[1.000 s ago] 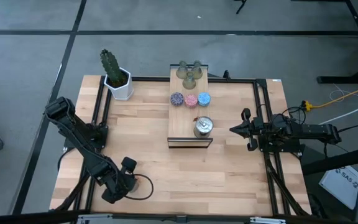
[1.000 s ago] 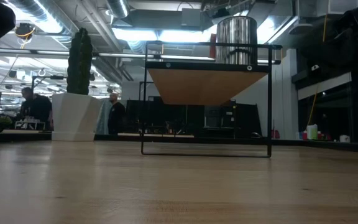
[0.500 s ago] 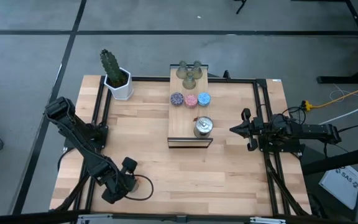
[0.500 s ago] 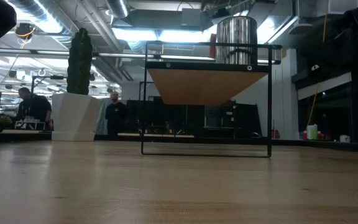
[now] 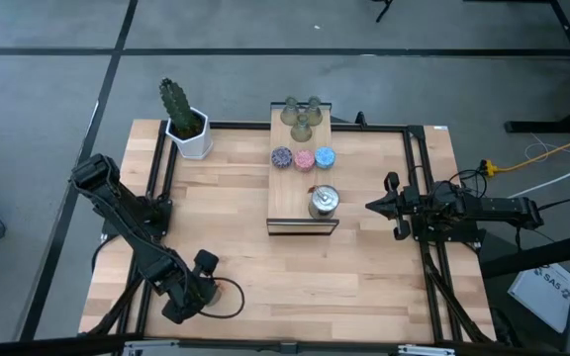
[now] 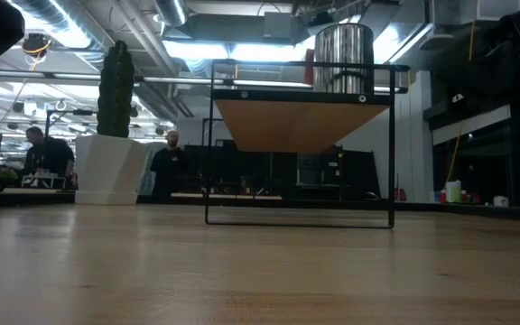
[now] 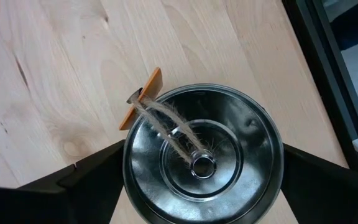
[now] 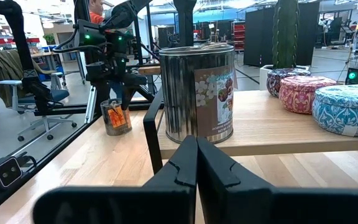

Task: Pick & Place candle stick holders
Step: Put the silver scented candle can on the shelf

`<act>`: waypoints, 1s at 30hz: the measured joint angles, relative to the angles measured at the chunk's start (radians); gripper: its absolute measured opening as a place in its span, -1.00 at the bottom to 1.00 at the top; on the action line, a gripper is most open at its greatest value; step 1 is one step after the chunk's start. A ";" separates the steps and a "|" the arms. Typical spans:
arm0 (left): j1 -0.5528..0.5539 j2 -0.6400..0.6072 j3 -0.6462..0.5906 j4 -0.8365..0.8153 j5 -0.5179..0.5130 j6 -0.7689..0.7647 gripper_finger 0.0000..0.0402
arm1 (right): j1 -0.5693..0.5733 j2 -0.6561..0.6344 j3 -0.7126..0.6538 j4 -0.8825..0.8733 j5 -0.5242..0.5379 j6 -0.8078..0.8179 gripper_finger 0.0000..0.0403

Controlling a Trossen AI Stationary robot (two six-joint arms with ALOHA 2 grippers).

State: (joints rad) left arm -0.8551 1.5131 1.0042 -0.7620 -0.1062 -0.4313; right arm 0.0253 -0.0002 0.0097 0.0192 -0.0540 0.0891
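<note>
Pale wooden board on thin black wire frame [image 5: 287,194], raised shelf, just in front of the right fingers [image 8: 178,169], not touching. Green column cactus in faceted white pot [image 5: 185,126] beyond the board, well apart from those fingers, at a table corner. Light butcher-block table [image 5: 364,269] under them. Yellow cable [image 5: 519,163] on the grey floor behind them. Grey office chair [image 8: 40,99] off the table's side. Two people [image 6: 164,164] standing in the room far behind the cactus.

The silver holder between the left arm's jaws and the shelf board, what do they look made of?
The silver holder looks like polished metal: it mirrors the light in rings. The shelf board looks like pale unpainted wood with visible grain, in a thin black frame, probably metal.
</note>
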 joint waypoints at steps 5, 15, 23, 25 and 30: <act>0.000 0.000 0.000 0.000 0.000 0.000 0.84 | 0.000 0.000 0.000 0.000 0.000 0.000 -0.97; 0.000 0.000 0.003 -0.003 0.013 -0.001 0.83 | 0.000 0.000 0.000 0.000 0.000 0.000 -0.97; 0.033 -0.015 0.059 -0.051 0.027 -0.004 0.83 | 0.000 0.000 0.000 0.000 0.000 0.000 -0.97; 0.051 -0.017 0.084 -0.084 0.027 -0.004 0.83 | 0.000 0.000 0.000 0.000 0.000 0.000 -0.97; 0.111 -0.029 0.136 -0.127 0.070 -0.004 0.83 | 0.000 0.000 0.000 0.000 0.000 0.000 -0.97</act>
State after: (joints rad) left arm -0.7441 1.4844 1.1401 -0.8891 -0.0366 -0.4353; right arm 0.0253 -0.0002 0.0097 0.0190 -0.0542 0.0890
